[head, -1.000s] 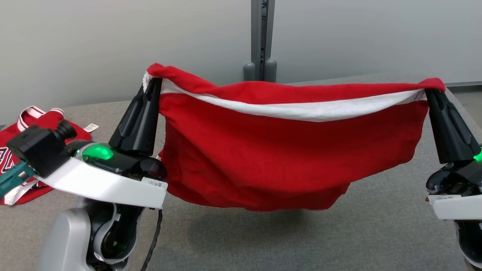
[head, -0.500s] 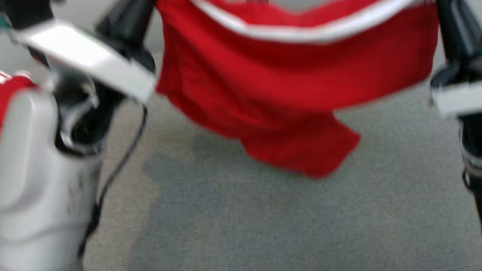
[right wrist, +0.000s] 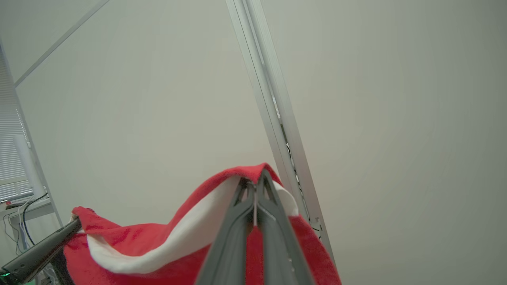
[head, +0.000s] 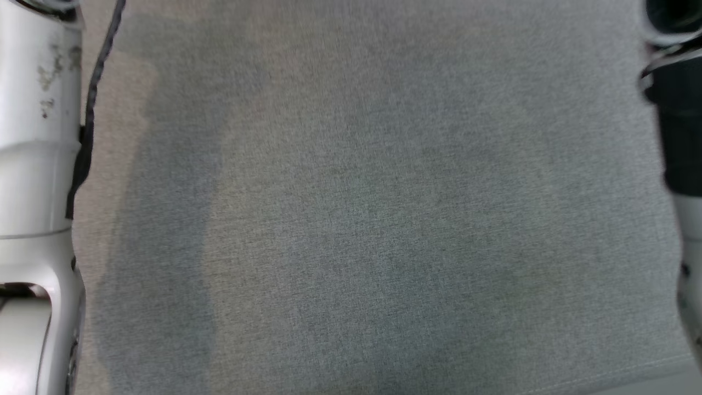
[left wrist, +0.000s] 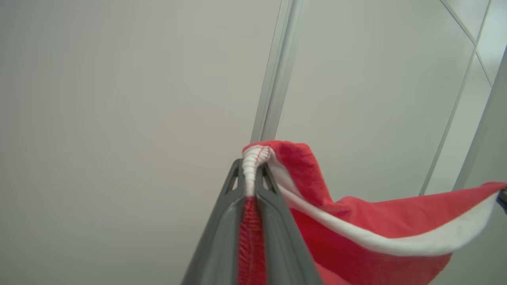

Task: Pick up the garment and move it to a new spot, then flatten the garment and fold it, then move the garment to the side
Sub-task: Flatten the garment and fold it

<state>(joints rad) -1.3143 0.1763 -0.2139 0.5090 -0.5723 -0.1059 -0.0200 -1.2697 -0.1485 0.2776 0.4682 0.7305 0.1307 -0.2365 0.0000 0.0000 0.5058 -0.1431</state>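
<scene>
Since the picture of a second ago the head camera has swung downward, so the shift there is the camera's as well as the cloth's. The red garment (left wrist: 356, 237) hangs in the air, stretched between the two grippers by its upper edge. A white band (left wrist: 396, 245) runs along that edge and sags in a shallow curve from one grip to the other. The left gripper (left wrist: 253, 174) is clamped on one end, its two dark fingers pressed together with a stitched white and red fold squeezed up between their tips. The right gripper (right wrist: 256, 186) is clamped on the other end in the same way, with red cloth draped over its tips and white lining showing to either side. In the right wrist view the far end of the garment is bunched at the tip of the left gripper, low at that view's left edge.

Behind the cloth stands a pale wall (left wrist: 119, 99), crossed by a slim metal upright (left wrist: 273, 79).

Below, the head view looks down on the grey fabric top of the bench (head: 351, 219), slightly blurred. A pale left forearm (head: 33, 164) and a dark cable (head: 93, 82) lie along the bench's left edge. The dark and white right arm (head: 680, 137) runs along its right edge.
</scene>
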